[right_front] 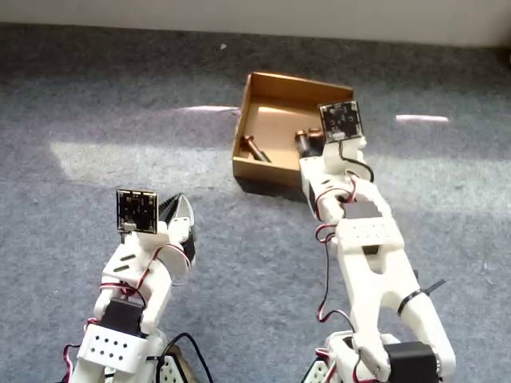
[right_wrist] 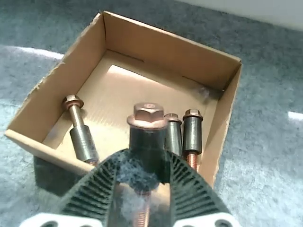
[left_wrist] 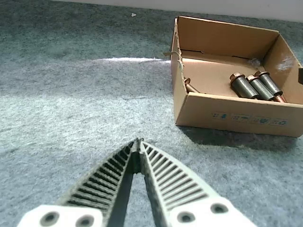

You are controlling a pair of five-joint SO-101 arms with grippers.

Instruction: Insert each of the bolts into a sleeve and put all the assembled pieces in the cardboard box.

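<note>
The cardboard box point(right_wrist: 156, 45) stands on grey carpet. My right gripper point(right_wrist: 147, 160) is shut on a sleeved bolt point(right_wrist: 147, 118), its copper hex head pointing up, well above the box floor. One assembled piece point(right_wrist: 81, 135) lies by one wall of the box. Three more point(right_wrist: 173, 132) point(right_wrist: 192, 131) lie side by side close to the held one. In the high view the right wrist point(right_front: 339, 121) hangs over the box point(right_front: 275, 84). My left gripper point(left_wrist: 138, 147) is shut and holds nothing. It hovers over bare carpet, well to the left of the box point(left_wrist: 227, 113).
Grey carpet point(right_front: 120, 104) surrounds the box on all sides, with sunlit patches on it. A pale wall edge point(right_front: 239, 16) runs along the far side. The left arm's body point(right_front: 136, 271) stands at the near left.
</note>
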